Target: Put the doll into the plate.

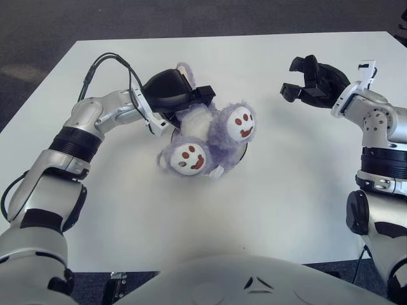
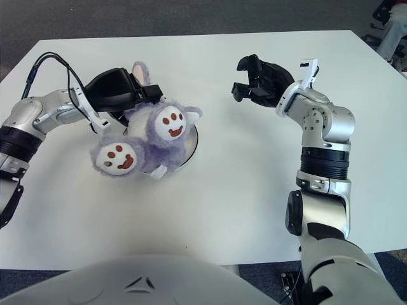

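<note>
- Left eye view: the left hand (image 1: 175, 95) is closed on the upper part of the purple doll (image 1: 206, 136), its fingers (image 1: 205, 94) wrapped around the plush near the ear. The doll lies over the white plate (image 1: 242, 154), hiding most of it; only a sliver of rim shows at the doll's right. One foot hangs past the rim toward the bench (image 1: 267, 203).
- Right eye view: the right hand (image 2: 257, 81) hovers well apart from the doll, to its right, fingers loosely spread and holding nothing.
- Handling, as a judgement: the doll looks light, soft and floppy, not fragile. Its fur should grip well, but limbs will sag and drape over the rim. The bulky torso or head gives the firmest hold.
</note>
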Controlling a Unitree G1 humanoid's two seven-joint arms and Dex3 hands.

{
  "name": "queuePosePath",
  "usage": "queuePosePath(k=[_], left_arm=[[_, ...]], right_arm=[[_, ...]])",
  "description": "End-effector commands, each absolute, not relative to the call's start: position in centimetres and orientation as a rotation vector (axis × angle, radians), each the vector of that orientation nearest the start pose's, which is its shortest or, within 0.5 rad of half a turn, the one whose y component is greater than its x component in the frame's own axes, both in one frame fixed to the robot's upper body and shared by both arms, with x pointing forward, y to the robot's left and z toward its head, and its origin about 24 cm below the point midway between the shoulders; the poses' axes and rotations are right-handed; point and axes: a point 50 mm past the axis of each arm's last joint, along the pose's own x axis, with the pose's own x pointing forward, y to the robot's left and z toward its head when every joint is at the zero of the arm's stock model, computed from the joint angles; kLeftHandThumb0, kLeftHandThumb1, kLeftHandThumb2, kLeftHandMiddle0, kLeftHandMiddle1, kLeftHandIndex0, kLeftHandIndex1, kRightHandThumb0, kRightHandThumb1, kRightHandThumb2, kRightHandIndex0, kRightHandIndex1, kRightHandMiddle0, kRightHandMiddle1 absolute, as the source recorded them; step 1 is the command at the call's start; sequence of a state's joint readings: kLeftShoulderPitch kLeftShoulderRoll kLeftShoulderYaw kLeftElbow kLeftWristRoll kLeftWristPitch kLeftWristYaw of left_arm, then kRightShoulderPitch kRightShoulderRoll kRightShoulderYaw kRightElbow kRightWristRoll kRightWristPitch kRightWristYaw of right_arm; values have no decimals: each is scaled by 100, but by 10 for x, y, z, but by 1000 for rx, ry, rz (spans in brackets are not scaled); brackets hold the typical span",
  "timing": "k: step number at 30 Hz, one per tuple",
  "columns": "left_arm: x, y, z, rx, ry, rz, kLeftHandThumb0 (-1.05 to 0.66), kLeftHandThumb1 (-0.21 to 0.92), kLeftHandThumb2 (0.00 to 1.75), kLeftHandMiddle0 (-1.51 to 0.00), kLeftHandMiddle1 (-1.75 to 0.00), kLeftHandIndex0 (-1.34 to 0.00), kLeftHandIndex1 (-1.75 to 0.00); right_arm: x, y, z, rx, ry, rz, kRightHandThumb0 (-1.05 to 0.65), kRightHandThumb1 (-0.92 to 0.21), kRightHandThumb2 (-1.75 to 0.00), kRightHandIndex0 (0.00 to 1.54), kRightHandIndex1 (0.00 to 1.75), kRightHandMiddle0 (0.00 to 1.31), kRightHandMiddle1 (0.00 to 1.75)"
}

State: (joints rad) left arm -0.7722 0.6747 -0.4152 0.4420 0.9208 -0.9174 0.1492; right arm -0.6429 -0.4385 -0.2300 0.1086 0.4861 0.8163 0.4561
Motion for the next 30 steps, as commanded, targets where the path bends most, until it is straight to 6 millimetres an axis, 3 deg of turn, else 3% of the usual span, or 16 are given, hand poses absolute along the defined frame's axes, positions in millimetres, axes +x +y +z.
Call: queuePosePath(k=[1, 4, 7, 12, 15, 17, 19, 22, 23, 25, 30], left_arm=[[319, 129, 160, 1570, -1050, -784, -104, 92, 97, -117, -175, -69, -175], [318, 129, 160, 1586, -1048, -788, -105, 92, 98, -114, -175, -59, -175], [318, 128, 159, 1607, -1050, -783, -105, 92, 100, -112, -175, -37, -175], [318, 127, 159, 1628, -1054, -767, -105, 92, 102, -110, -175, -16, -162], [317, 127, 159, 1638, -1065, -753, -105, 92, 104, -92, -175, -5, -132], [317, 126, 159, 1637, -1069, -750, -105, 92, 107, -66, -175, -2, -105], [317, 126, 159, 1634, -1070, -746, -105, 92, 108, -54, -172, -1, -94], [317, 125, 159, 1612, -1066, -730, -105, 92, 109, -39, -139, 0, -76], [317, 126, 161, 1595, -1065, -719, -105, 92, 109, -36, -114, 0, -64], [316, 128, 163, 1568, -1064, -707, -105, 92, 110, -33, -97, 0, -52], [314, 129, 166, 1501, -1058, -713, -105, 92, 110, -31, -77, 0, -24]], right_arm=[[339, -211, 170, 167, 169, 459, -41, -58, -99, 95, 175, 42, 175], [340, -211, 169, 165, 169, 463, -40, -60, -96, 95, 175, 40, 175], [340, -212, 168, 171, 173, 468, -39, -63, -92, 94, 175, 38, 175], [341, -212, 167, 177, 177, 471, -39, -66, -88, 93, 175, 36, 175], [341, -212, 166, 183, 179, 475, -39, -67, -87, 92, 175, 35, 175], [341, -212, 166, 187, 180, 478, -39, -67, -87, 92, 175, 35, 175], [341, -213, 166, 188, 179, 478, -39, -67, -87, 92, 175, 35, 175], [341, -213, 166, 182, 176, 473, -39, -66, -88, 92, 175, 36, 175], [341, -213, 166, 177, 175, 470, -39, -66, -88, 92, 175, 36, 175], [341, -214, 166, 170, 176, 465, -39, -65, -89, 92, 175, 36, 175], [341, -215, 164, 171, 179, 462, -39, -64, -90, 92, 175, 37, 175]])
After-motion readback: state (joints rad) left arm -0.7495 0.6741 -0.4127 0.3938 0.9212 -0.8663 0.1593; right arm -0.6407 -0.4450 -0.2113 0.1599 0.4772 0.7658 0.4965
